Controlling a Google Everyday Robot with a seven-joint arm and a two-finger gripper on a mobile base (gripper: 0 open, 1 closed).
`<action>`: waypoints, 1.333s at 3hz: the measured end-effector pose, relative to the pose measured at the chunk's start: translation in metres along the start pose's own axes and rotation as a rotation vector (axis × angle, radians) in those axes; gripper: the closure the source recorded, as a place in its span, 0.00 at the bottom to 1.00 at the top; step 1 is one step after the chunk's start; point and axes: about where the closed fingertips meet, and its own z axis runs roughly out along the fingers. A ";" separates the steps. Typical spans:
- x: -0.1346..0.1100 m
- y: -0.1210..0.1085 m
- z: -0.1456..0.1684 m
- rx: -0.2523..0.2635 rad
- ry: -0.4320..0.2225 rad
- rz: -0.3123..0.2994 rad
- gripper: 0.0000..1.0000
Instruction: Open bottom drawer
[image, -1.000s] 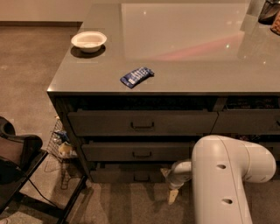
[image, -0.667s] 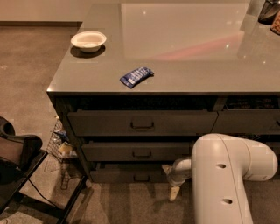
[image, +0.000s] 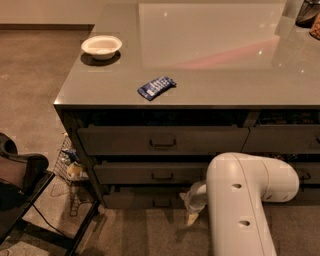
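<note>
A grey counter (image: 225, 75) stands over a carpeted floor (image: 150, 235). Our gripper (image: 192, 209) hangs low. The bottom drawer (image: 130, 200) lies just left of it, pull (image: 161, 202) not yet reached. The gripper is mostly open; we cannot tell whether it is moving. An off-centre approach risks missing the slim pull.

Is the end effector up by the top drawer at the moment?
No, the end effector hangs low in front of the bottom drawer, well below the top drawer.
</note>
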 end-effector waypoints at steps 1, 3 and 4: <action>-0.006 -0.003 0.008 -0.009 0.003 -0.008 0.40; -0.007 0.000 0.005 -0.019 0.009 0.000 0.87; -0.008 0.000 0.002 -0.019 0.009 0.000 1.00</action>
